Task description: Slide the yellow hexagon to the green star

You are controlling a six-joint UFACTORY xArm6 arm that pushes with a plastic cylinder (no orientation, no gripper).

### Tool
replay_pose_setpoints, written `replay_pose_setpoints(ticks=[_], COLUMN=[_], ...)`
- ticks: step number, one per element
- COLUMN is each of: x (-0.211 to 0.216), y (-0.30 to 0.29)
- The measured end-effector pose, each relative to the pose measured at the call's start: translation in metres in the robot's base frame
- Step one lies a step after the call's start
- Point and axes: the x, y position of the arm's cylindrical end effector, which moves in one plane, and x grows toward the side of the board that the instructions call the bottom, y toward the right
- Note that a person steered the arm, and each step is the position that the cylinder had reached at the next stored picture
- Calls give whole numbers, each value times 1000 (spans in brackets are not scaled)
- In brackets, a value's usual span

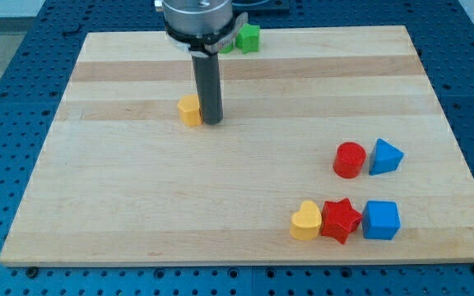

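The yellow hexagon lies on the wooden board left of centre, in the upper half. My tip stands just to its right, touching or almost touching it. A green block, which looks like the green star, sits near the board's top edge, up and to the right of the rod. A second bit of green shows beside it, mostly hidden behind the arm's round head.
At the lower right stand a red cylinder, a blue triangle-like block, a yellow heart, a red star and a blue cube. The board lies on a blue perforated table.
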Motion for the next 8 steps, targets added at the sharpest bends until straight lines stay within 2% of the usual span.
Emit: replay_pose_setpoints(ticks=[1, 2, 3, 5, 6, 8], x=[-23, -19, 9, 18, 2, -19], y=[-13, 2, -4, -122, -133, -9])
